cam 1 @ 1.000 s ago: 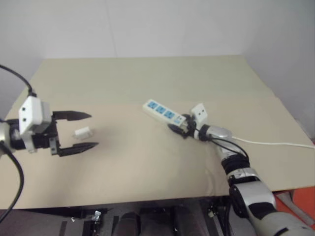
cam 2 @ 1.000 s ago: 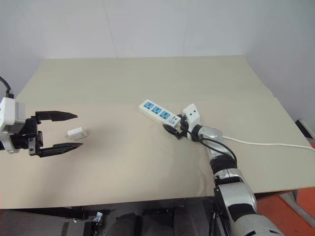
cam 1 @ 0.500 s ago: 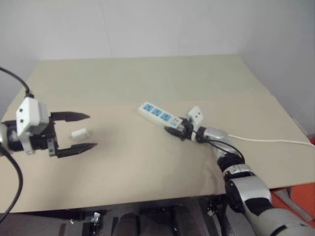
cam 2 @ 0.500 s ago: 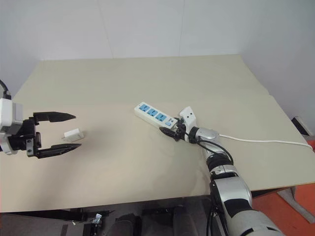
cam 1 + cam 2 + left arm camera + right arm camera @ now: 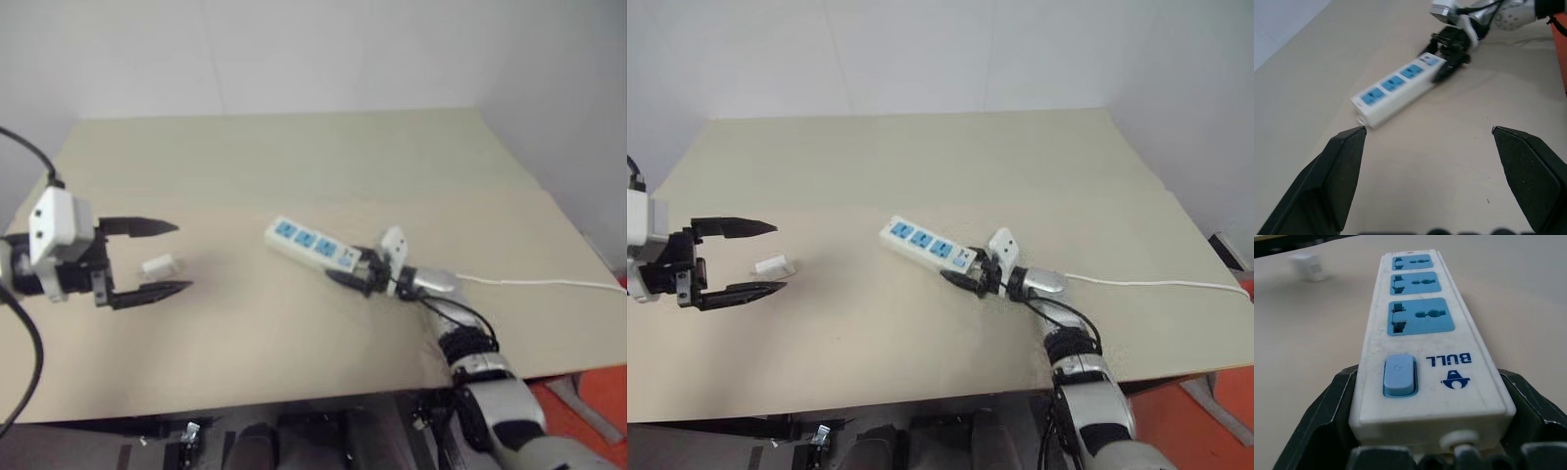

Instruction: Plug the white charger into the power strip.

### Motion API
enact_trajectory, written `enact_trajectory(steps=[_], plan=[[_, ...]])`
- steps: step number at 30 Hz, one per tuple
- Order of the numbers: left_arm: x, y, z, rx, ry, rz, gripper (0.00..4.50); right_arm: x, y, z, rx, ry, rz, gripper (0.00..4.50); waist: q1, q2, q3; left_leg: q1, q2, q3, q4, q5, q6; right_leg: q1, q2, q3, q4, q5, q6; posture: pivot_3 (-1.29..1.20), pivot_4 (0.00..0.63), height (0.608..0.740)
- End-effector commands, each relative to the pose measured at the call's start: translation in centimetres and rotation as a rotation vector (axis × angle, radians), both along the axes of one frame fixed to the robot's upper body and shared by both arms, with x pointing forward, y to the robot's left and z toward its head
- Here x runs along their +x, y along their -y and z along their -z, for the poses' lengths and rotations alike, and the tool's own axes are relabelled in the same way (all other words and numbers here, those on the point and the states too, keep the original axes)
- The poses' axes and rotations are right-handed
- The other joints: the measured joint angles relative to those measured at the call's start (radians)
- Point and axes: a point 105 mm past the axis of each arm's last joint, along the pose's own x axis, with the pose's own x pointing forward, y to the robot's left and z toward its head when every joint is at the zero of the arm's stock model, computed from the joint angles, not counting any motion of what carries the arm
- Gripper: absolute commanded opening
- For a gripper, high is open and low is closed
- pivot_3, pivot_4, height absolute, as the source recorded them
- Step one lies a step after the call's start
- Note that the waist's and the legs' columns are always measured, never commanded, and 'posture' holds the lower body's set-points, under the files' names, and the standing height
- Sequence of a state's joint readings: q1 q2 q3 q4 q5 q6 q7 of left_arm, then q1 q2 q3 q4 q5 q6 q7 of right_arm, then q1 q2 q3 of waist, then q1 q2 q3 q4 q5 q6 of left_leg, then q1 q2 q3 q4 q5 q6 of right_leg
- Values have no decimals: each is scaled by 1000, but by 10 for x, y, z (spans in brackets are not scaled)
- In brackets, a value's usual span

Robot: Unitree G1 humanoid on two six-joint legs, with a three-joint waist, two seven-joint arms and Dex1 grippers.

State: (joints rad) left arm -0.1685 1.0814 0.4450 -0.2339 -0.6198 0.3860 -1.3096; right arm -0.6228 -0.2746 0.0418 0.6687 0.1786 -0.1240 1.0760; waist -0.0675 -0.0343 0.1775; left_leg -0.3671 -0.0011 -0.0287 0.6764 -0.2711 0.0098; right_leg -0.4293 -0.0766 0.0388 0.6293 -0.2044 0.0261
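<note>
power strip (image 5: 926, 246) has slid toward the surface's left edge and near edge since a second ago, dragged by the right tool (image 5: 965, 278), which has drawn back with it. right tool clamped on the power strip's switch end, one black finger down each long side; right wrist view confirms, three blue sockets bare. thin cord (image 5: 1156, 284) trails off toward the right edge. white charger (image 5: 773, 264) lies near the left edge, between the spread fingers of the left tool (image 5: 749, 258), untouched. left tool wide apart, hovering. broad bare surface (image 5: 921, 166) toward the far edge. charger's prongs too small to make out.
</note>
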Motion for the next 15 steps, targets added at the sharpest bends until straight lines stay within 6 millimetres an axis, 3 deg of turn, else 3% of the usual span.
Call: enact_trajectory(steps=[1,7,15], plan=[[2,2,-10,24,34,34,4500,-23,-9,-19,-33,88,-148,3459,0,0,0,0,0,0,0,0,0,0,0,0,0,0,0,0,150,740],[16,5,-10,47,29,73,4500,-50,-18,-13,-117,99,-287,3459,-3,0,0,1,0,1,0,0,0,0,1,1,1,0,0,0,150,740],[22,1,-9,68,29,68,4500,-52,-26,5,-202,77,-330,3459,-2,0,0,1,0,1,0,0,0,0,1,1,1,0,0,0,150,740]])
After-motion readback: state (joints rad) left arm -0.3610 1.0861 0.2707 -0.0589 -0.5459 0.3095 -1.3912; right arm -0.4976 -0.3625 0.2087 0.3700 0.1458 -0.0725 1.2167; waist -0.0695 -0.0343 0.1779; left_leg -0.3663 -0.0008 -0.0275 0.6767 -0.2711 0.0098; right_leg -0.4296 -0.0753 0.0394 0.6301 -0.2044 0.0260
